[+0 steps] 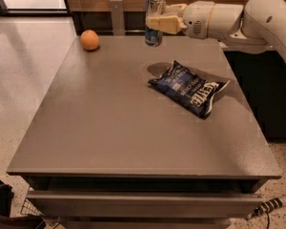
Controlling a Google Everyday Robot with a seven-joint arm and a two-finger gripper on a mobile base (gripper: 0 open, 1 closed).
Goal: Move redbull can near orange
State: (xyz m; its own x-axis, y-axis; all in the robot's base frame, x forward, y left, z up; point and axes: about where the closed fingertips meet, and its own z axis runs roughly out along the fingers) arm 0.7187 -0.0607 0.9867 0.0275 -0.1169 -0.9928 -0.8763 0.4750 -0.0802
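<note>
The redbull can (155, 8), slim, silver and blue, is held upright in the air above the far edge of the grey table (100, 128). My gripper (158, 22) reaches in from the right and is shut on the can's middle. The orange (89, 40) sits on the table's far left corner, well to the left of the can and lower than it.
A dark blue chip bag (188, 87) lies flat on the table right of centre, below and in front of the can. My white arm (238, 18) spans the far right. A wooden wall with a metal post (117, 15) runs behind the table.
</note>
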